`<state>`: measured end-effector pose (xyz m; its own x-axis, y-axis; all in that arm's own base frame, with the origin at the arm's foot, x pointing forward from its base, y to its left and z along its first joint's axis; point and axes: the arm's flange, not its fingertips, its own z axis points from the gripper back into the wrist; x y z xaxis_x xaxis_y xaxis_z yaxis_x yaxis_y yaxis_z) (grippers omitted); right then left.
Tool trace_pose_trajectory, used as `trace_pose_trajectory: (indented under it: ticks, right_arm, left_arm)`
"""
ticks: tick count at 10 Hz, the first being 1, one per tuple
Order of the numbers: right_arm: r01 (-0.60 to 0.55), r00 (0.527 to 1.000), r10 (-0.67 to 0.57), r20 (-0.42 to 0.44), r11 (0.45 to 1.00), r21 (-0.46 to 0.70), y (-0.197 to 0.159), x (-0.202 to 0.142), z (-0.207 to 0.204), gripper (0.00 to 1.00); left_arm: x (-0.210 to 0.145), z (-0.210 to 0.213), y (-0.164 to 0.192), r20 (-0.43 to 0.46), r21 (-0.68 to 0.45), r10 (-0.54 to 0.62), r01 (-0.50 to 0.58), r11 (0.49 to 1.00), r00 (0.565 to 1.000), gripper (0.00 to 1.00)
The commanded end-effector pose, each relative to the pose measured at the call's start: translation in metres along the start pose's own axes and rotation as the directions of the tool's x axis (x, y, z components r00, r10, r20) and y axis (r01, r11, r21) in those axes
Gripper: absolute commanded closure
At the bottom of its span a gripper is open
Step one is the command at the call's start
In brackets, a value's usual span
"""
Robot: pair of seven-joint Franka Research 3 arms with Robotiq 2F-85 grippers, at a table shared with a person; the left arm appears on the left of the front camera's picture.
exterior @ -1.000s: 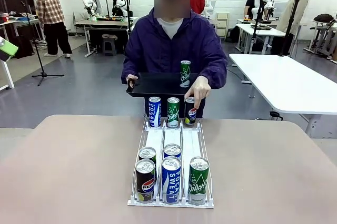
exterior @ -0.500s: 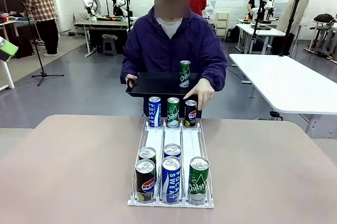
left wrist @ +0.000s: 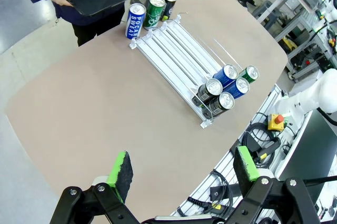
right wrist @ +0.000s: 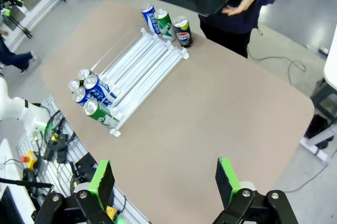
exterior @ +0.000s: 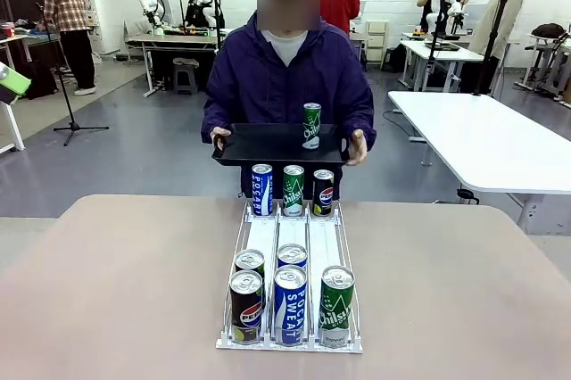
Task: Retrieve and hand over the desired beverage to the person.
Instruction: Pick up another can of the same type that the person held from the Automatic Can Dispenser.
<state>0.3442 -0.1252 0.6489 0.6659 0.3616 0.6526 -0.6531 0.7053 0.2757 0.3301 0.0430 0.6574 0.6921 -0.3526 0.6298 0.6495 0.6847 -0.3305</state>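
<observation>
The person (exterior: 285, 77) stands at the table's far side in a dark purple jacket, both hands on a black tray (exterior: 259, 144). One green can (exterior: 311, 126) stands upright on that tray. On the table lies a white wire rack (exterior: 323, 246). Upright at its far end are a blue can (exterior: 261, 189), a green can (exterior: 293, 190) and a Pepsi can (exterior: 323, 192). Its near end holds a Pepsi can (exterior: 246, 307), a Pocari Sweat can (exterior: 289, 304) and a green Chilsung can (exterior: 335, 306), with two more behind. My left gripper (left wrist: 181, 174) and right gripper (right wrist: 166, 182) hang open high above the table, holding nothing.
The tan table (exterior: 116, 282) has rounded corners and bare room either side of the rack. A long white table (exterior: 482, 139) stands behind at the right. Cables and a red stop button (left wrist: 277, 120) sit below the table's near edge.
The person's hand that reached down by the far Pepsi can has gone back to the tray's right edge. The cans and both grippers have not moved.
</observation>
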Motion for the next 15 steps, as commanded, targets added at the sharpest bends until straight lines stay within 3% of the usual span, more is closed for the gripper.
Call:
trace_pose_trajectory:
  ticks: [1, 2, 4, 6, 8, 10, 11, 12, 15]
  right_arm:
    - [-0.009, 1.000, 0.009, 0.009, 1.000, 0.014, 0.000, 0.002, -0.001, 0.00]
    - [-0.009, 1.000, 0.009, 0.009, 1.000, 0.014, 0.000, 0.002, -0.001, 0.00]
    - [-0.009, 1.000, 0.009, 0.009, 1.000, 0.014, 0.000, 0.002, -0.001, 0.00]
    - [-0.009, 1.000, 0.009, 0.009, 1.000, 0.014, 0.000, 0.002, -0.001, 0.00]
    - [-0.009, 1.000, 0.009, 0.009, 1.000, 0.014, 0.000, 0.002, -0.001, 0.00]
    - [-0.009, 1.000, 0.009, 0.009, 1.000, 0.014, 0.000, 0.002, -0.001, 0.00]
    - [-0.009, 1.000, 0.009, 0.009, 1.000, 0.014, 0.000, 0.002, -0.001, 0.00]
    - [-0.009, 1.000, 0.009, 0.009, 1.000, 0.014, 0.000, 0.002, -0.001, 0.00]
    - [-0.009, 1.000, 0.009, 0.009, 1.000, 0.014, 0.000, 0.002, -0.001, 0.00]
  left_arm:
    - [0.021, -0.033, -0.037, -0.176, 0.065, -0.080, 0.093, 0.994, 0.981, 0.00]
    - [0.033, -0.065, -0.058, -0.335, 0.124, -0.071, 0.118, 0.985, 0.940, 0.00]
    - [0.063, -0.129, -0.098, -0.465, 0.229, 0.039, 0.078, 0.970, 0.884, 0.00]
    - [0.076, -0.195, -0.134, -0.393, 0.422, 0.299, -0.118, 0.899, 0.870, 0.00]
    - [0.076, -0.248, -0.154, -0.286, 0.507, 0.445, -0.260, 0.822, 0.848, 0.00]
    - [0.060, -0.284, -0.170, -0.242, 0.546, 0.453, -0.266, 0.795, 0.858, 0.00]
    - [0.059, -0.290, -0.174, -0.252, 0.526, 0.434, -0.254, 0.812, 0.865, 0.00]
    - [0.065, -0.276, -0.166, -0.275, 0.503, 0.458, -0.279, 0.818, 0.845, 0.00]
    - [0.065, -0.276, -0.166, -0.275, 0.503, 0.458, -0.279, 0.818, 0.845, 0.00]
